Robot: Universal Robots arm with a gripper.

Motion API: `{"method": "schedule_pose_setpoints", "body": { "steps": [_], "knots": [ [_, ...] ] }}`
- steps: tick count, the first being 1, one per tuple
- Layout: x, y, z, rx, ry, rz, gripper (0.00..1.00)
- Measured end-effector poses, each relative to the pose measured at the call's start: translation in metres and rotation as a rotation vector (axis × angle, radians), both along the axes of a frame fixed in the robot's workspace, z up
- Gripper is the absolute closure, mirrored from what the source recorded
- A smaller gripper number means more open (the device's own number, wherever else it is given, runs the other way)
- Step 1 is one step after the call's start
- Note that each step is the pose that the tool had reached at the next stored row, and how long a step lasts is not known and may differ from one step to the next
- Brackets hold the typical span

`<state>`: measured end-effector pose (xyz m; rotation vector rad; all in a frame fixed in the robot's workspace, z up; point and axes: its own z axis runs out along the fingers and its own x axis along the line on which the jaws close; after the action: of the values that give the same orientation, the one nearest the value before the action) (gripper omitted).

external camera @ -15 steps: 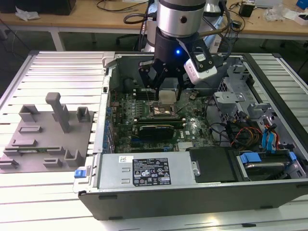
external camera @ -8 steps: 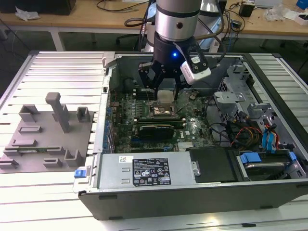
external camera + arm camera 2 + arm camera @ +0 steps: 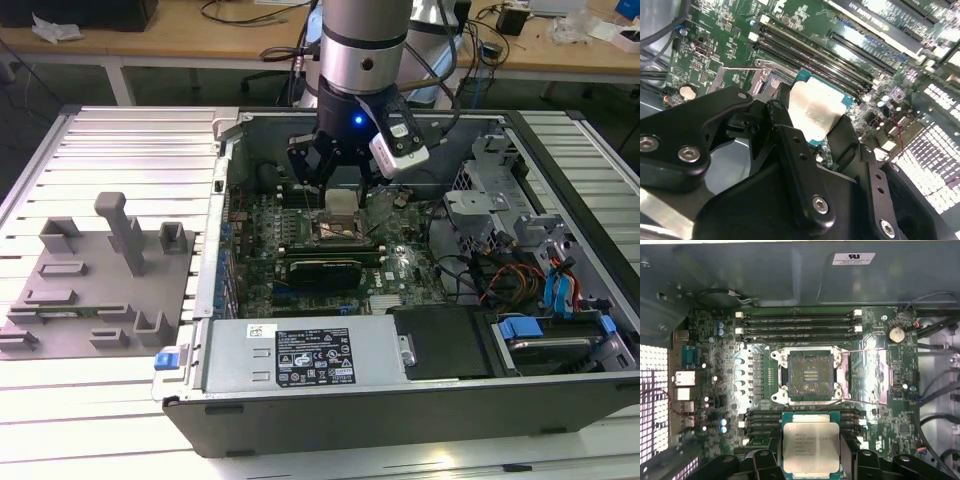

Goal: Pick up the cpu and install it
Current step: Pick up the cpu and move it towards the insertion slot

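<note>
My gripper hangs inside the open computer case, shut on the cpu, a small square chip with a pale silvery top. In the first wrist view the cpu sits flat between the black fingers, a short way off the open socket, whose dark pin field is bare and whose metal frame is folded back. The second wrist view shows the cpu clamped at its edges above the green motherboard. In the exterior view the socket lies just below the chip.
A grey moulded tray lies on the slatted table at the exterior view's left. A long silver box with a label lines the case's near side. Memory slots flank the socket. Drive bays and cables crowd the right.
</note>
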<state>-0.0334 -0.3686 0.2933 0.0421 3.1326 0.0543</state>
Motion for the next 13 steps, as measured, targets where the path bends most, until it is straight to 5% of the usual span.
{"method": "schedule_pose_setpoints", "body": {
  "steps": [6,9,13],
  "knots": [
    [0.0,0.009,-0.0175,-0.0004,0.0001,0.0,0.45],
    [0.0001,0.0191,-0.028,-0.0097,0.0,0.005,0.45],
    [0.0031,0.0248,-0.033,-0.0113,0.0,0.014,0.45]
  ]
}}
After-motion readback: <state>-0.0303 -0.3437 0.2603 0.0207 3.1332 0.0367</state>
